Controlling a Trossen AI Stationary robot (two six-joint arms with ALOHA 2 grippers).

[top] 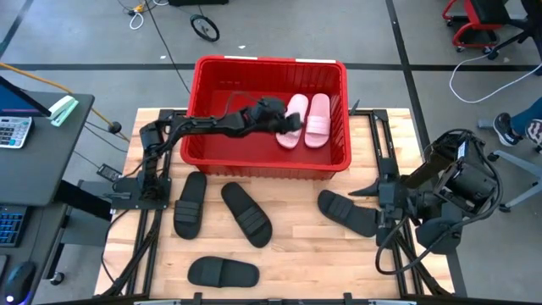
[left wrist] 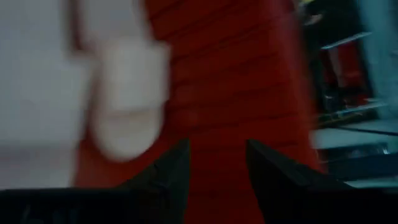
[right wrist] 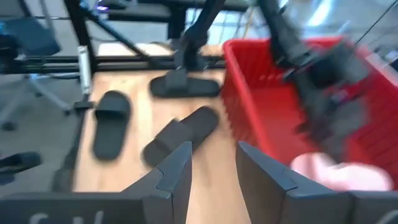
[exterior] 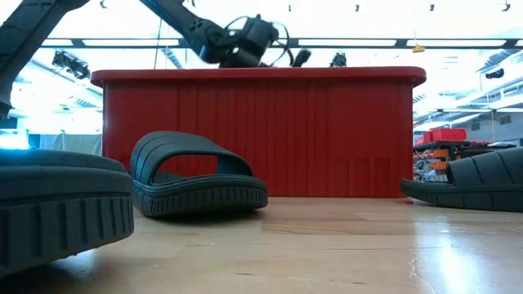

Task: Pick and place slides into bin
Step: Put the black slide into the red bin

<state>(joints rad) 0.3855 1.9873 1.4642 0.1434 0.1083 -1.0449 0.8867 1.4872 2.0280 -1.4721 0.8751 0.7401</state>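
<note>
i'm seeing the left gripper (top: 292, 124) reaching over the red bin (top: 203, 85), which is sitting at the far edge of the table (top: 296, 254), centred. the left arm is stretching from the table's left edge across the bin's interior, ending just beside the two pink slides (top: 305, 121). those pink slides are lying side by side inside the bin, toward its right wall. in the left wrist view the fingers (left wrist: 171, 171) are standing apart with a gap between them and nothing between them; a pale pink slide (left wrist: 124, 106) is lying ahead on the red floor.

four black slides are lying on the table outside the bin: one (top: 190, 203) near the left edge, one (top: 246, 213) angled just beside it toward the middle, one (top: 222, 272) near the near edge, and one (top: 348, 213) toward the right.

the right gripper (top: 366, 191) is waiting at the right edge of the table, close to that right-hand black slide. in the right wrist view its fingers (right wrist: 177, 168) are parted, gripping nothing.

in the low view the bin wall (exterior: 327, 131) is rising behind a black slide (exterior: 196, 175).
</note>
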